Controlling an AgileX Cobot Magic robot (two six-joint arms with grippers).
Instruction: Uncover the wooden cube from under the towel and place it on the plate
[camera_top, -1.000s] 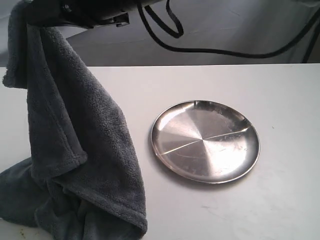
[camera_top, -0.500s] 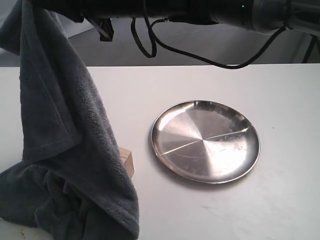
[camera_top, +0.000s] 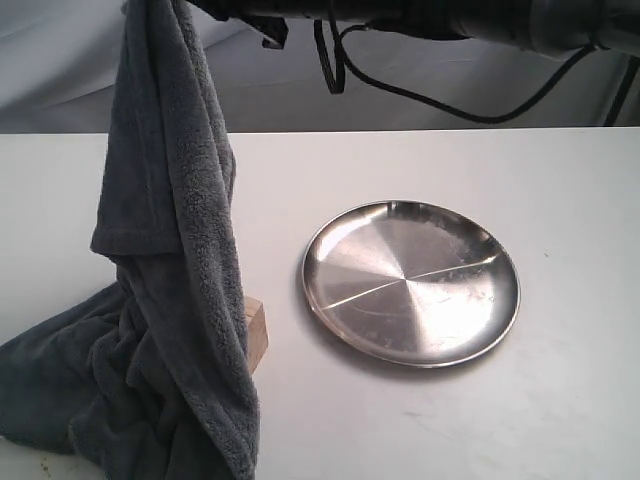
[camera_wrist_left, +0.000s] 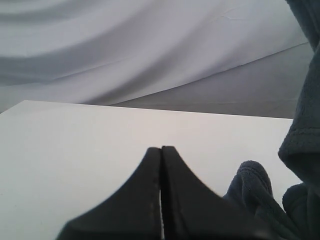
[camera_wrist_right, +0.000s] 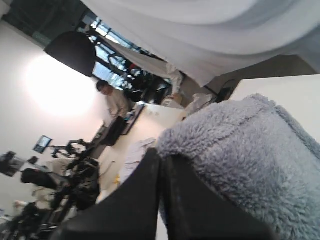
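Towel clamped in right gripper touches cube; swinging could drag cube from plate. Left gripper closed, empty.

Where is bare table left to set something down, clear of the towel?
The white table is bare behind and right of the round shiny steel plate, and in front of it. Crowded: the left, where the fluffy blue-grey towel hangs and heaps against the pale wooden cube.

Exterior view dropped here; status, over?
Right gripper shut on blue-grey plush towel, held high. Left gripper shut, empty. Pale wooden cube partly exposed, towel hiding the rest.
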